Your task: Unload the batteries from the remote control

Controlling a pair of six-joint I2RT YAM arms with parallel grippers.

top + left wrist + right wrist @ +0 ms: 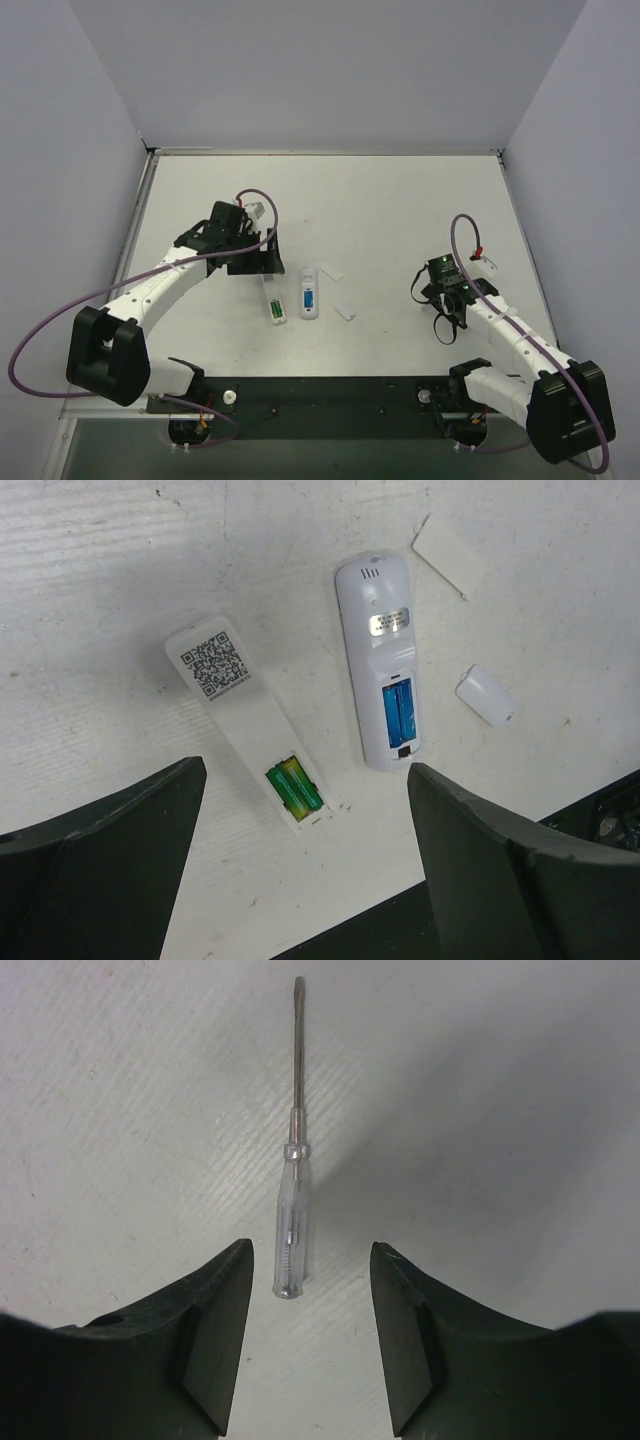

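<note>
Nearest me, two remotes lay backs up, side by side but apart. The left remote (pixel 235 695) had both green batteries (pixel 295 785) seated in its open bay, and the right remote (pixel 375 590) had both blue batteries (pixel 400 712). A small cover (pixel 485 695) and a flat cover (pixel 450 555) lay loose just right of them. My left claw (pixel 305 770) hung above, spread wide, pinching nothing. Well off right, my right claw (pixel 309 1247) stood part spread over a screwdriver (pixel 294 1210) that lay flat on the table (pixel 400 200), clear of both fingers.
</note>
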